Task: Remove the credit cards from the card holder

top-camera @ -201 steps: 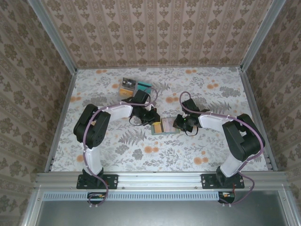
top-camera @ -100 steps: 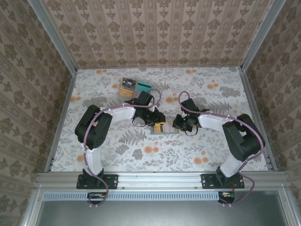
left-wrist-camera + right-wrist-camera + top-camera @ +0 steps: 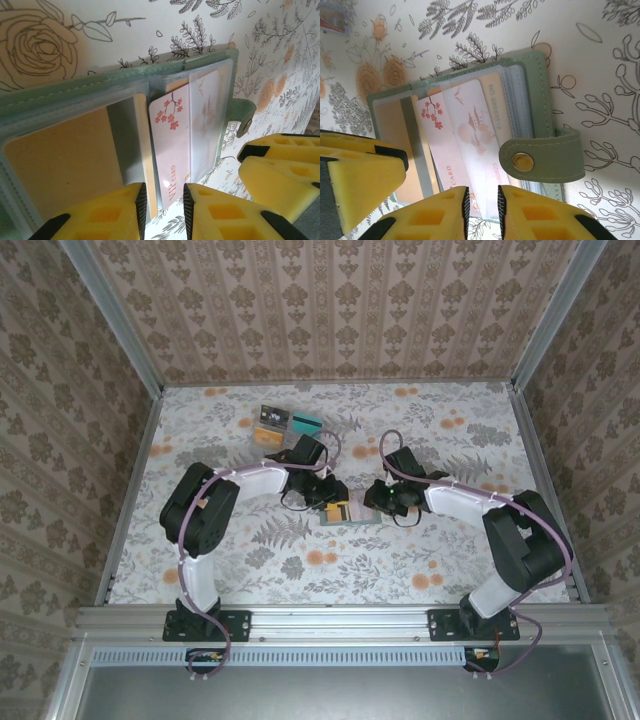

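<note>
The card holder [image 3: 352,517] lies open on the floral table between both grippers; its grey-green cover [image 3: 75,90] and snap strap [image 3: 540,160] show in the wrist views. Credit cards stick out of its clear sleeves: a pink VIP card [image 3: 170,145] with red blossoms and a pagoda, and a tan card [image 3: 60,160]. My left gripper [image 3: 165,192] is at the holder's left side [image 3: 335,505], jaws a little open astride the VIP card's end. My right gripper [image 3: 483,195] is at the holder's right [image 3: 372,502], jaws narrowly open over the card ends.
A clear tray with colourful cards [image 3: 285,423] sits at the back left of the table. Patterned walls close in the left, right and far sides. In each wrist view the other gripper's yellow fingers [image 3: 280,165] [image 3: 360,180] are close by.
The left gripper has moved slightly right over the card holder and its jaws have parted. The right gripper has edged left toward the holder and opened slightly.
</note>
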